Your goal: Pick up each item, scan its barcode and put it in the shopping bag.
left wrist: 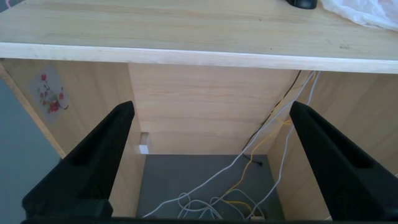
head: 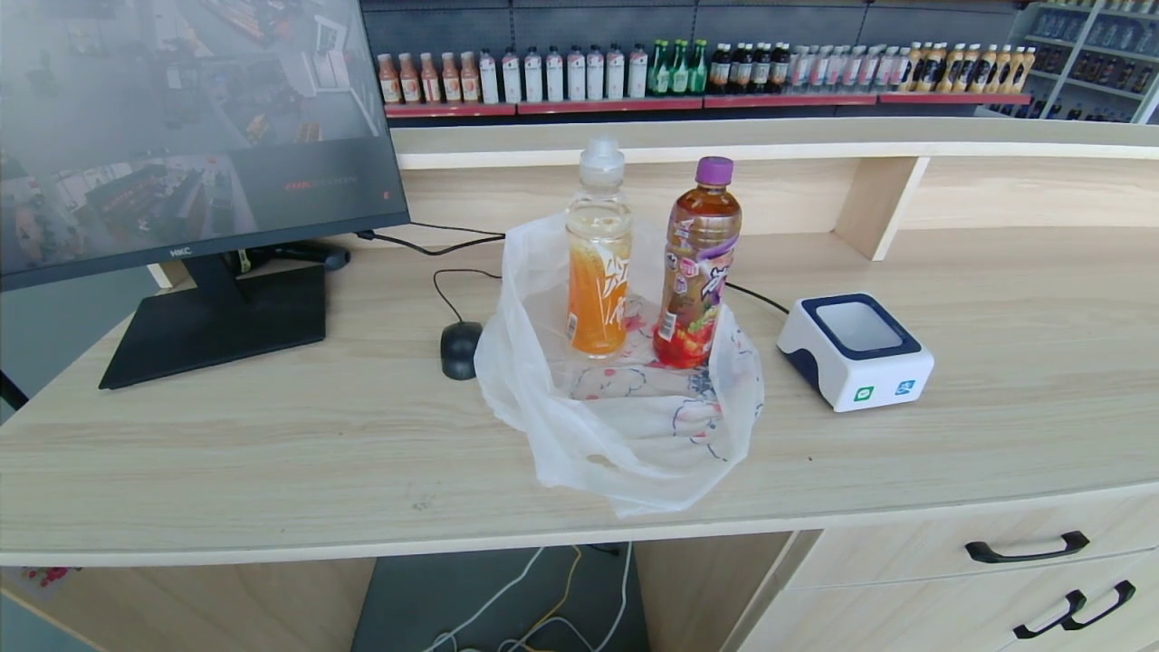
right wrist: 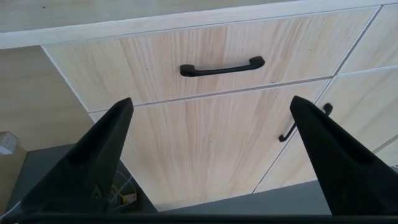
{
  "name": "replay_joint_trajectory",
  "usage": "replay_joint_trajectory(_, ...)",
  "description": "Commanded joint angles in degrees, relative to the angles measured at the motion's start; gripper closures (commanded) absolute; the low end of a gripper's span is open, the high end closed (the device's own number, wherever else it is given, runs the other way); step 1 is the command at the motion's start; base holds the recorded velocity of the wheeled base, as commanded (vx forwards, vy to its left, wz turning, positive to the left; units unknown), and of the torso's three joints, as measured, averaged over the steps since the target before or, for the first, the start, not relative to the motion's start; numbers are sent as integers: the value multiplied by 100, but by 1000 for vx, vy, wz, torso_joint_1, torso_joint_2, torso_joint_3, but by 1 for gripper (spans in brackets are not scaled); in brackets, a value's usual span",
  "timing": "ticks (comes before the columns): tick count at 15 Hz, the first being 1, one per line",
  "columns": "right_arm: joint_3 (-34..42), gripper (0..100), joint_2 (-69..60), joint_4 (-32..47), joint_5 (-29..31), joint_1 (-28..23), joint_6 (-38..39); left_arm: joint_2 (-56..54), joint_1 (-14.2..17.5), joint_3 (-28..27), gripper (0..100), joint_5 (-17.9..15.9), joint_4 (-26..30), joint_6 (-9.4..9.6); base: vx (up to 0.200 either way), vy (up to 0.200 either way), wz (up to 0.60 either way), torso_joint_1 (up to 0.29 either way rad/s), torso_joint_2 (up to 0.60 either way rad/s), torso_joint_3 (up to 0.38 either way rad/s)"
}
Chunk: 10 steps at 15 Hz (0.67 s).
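My head camera looks down onto the counter (head: 272, 435) from above. Both wrist cameras sit low, close, facing its front: left shares the counter edge and shopping bag (left wrist: 367, 11), right the top drawer (right wrist: 298, 56).

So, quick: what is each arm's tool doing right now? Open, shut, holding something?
Left tool: open, holding nothing.
Right tool: open, holding nothing.
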<state>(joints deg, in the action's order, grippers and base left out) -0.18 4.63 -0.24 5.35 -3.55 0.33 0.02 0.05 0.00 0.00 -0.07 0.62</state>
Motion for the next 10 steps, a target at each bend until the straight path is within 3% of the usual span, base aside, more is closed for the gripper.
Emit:
replay_joint_trajectory(1, 1, 0, 47, -2, 1, -50, 29, -2, -5, 0, 0, 0, -1, -1, 0, 0, 0, 0, 0, 0)
replay_joint_trajectory(10, 9, 0, 55, -11, -184, -120, 55, -2, 4, 0, 0, 9, -10, -18, 0, 0, 0, 0, 0, 0)
